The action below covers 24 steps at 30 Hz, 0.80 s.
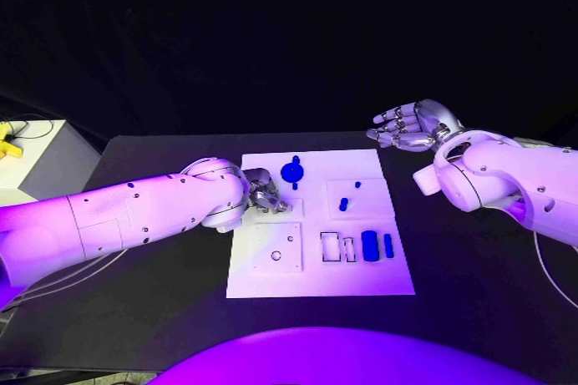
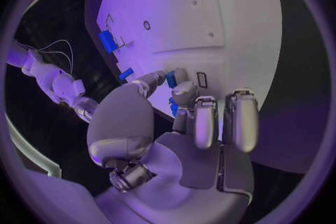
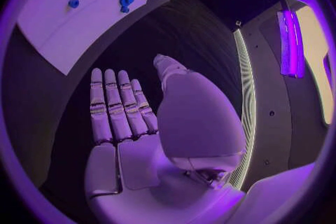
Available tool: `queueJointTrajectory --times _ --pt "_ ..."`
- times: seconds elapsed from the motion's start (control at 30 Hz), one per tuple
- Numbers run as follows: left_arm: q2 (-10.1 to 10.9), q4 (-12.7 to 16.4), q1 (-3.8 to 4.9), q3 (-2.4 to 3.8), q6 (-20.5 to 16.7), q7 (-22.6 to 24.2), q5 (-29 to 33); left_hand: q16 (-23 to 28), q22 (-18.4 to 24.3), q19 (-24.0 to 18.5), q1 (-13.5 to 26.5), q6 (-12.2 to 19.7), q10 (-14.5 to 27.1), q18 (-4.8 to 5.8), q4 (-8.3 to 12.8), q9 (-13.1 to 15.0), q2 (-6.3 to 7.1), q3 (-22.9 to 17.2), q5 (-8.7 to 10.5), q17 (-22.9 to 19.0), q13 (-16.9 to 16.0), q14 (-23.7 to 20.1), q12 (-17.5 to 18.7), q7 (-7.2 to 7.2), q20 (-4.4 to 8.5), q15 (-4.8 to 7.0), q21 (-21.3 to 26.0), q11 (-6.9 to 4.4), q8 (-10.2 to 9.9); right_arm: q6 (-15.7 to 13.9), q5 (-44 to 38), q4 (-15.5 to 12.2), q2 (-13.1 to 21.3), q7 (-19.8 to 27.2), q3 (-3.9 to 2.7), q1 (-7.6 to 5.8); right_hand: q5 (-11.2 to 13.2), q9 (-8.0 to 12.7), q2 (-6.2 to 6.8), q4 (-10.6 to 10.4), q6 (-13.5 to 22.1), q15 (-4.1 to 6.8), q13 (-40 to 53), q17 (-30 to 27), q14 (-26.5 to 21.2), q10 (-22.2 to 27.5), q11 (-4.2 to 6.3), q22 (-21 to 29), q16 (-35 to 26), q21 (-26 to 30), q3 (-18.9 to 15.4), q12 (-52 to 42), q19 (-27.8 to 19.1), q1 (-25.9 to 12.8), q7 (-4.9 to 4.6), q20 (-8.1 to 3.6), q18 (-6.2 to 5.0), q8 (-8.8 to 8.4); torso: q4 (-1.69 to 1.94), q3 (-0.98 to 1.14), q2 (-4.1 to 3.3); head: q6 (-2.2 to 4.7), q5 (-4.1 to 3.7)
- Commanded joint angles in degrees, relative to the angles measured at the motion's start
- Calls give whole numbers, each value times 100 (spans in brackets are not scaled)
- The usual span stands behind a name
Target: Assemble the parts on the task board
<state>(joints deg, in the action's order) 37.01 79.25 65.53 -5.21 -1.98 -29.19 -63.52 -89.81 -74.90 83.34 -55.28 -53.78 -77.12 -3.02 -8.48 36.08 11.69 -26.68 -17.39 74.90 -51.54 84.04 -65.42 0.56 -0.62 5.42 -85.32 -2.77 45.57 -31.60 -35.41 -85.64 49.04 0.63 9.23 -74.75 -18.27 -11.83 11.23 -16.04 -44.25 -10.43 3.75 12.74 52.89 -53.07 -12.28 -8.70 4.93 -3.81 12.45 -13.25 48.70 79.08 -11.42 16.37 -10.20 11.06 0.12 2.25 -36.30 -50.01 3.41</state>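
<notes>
The white board (image 1: 319, 268) lies mid-table, with blue parts (image 1: 368, 245) set in slots near its right edge. The left hand (image 1: 265, 196) pinches a small blue part (image 2: 171, 79) over the board's left edge. The right hand (image 1: 409, 124) hovers empty, fingers loosely spread, beyond the far right corner.

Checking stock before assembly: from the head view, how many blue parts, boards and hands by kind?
Blue parts: 5 (round piece, two small pegs, block, thin bar)
Task board: 1
Hands: 2 (left hand, right hand)
Total: 8
</notes>
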Motion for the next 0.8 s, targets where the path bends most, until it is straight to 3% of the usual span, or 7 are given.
queueJointTrajectory --times 0.03,0.33,0.47,0.5,0.53,0.57,0.8 --pt "16 30 -10 -5 47 33 -37 -19 -420 21 -69 -10 10 48 -22 -9 -3 27 29 1510 3 596 -29 38 -4 39 26 -14 -18 45 -8 3 -1 54 0 8 20 16 -64 -5 20 -18 -9 -44 -60 56 -33 60 -59 29 -81 24 -117 16 -477 3 28 -37 -6 -3 -1 1 11" --pt "119 175 -11 42 31 32 -35 -19 -428 25 -129 -19 5 49 -260 -56 24 203 226 1510 -5 596 -39 42 -9 35 25 -10 -4 40 -3 10 3 68 1 22 13 67 -137 -39 29 -84 -10 -204 -155 162 -72 319 -126 48 -387 44 -812 43 -503 20 101 -66 -9 1 -2 1 19" --pt "169 252 -9 63 21 33 -60 -19 -434 27 -186 -20 1 50 -387 -80 89 331 346 1510 -6 596 -44 45 -12 32 25 -7 10 19 -8 12 2 68 2 26 -13 82 -150 -43 29 -100 -9 -253 -190 184 -80 393 -126 60 -500 48 -1085 53 -509 23 124 -74 -13 17 1 1 39" --pt "182 273 -8 68 22 33 -67 -19 -437 29 -199 -24 0 50 -444 -88 111 386 408 1510 -3 596 -44 46 -14 29 24 -6 18 12 -9 14 2 66 2 26 -113 95 -146 -46 36 -117 -9 -290 -225 213 -90 454 -125 70 -618 58 -1353 65 -515 25 148 -82 -12 21 1 1 39" --pt "197 293 -6 74 22 32 -74 -19 -437 29 -231 -27 -3 50 -541 -102 124 476 591 1510 -7 596 -49 45 -16 28 25 -6 30 7 -9 17 2 64 2 27 -135 101 -151 -49 38 -123 -9 -308 -235 225 -93 481 -123 75 -685 61 -1475 74 -518 27 155 -85 -11 23 2 1 38" --pt "212 312 -4 80 22 32 -81 -19 -438 29 -278 -26 -1 50 -610 -113 123 538 678 1510 0 596 -46 45 -16 28 25 -6 38 5 -8 20 2 63 2 27 -144 105 -158 -51 39 -126 -9 -320 -240 231 -96 496 -122 77 -726 61 -1539 80 -518 27 159 -87 -9 22 2 1 35" --pt "330 421 13 144 31 24 -101 -19 -435 26 -339 -23 -4 49 -706 -128 116 620 741 1510 -6 596 -52 45 -17 28 28 -5 48 -16 -1 29 7 49 2 32 -188 139 -200 -70 50 -151 -9 -414 -283 283 -110 576 -118 102 -1125 67 -2095 68 -526 35 192 -98 -7 9 3 1 13"
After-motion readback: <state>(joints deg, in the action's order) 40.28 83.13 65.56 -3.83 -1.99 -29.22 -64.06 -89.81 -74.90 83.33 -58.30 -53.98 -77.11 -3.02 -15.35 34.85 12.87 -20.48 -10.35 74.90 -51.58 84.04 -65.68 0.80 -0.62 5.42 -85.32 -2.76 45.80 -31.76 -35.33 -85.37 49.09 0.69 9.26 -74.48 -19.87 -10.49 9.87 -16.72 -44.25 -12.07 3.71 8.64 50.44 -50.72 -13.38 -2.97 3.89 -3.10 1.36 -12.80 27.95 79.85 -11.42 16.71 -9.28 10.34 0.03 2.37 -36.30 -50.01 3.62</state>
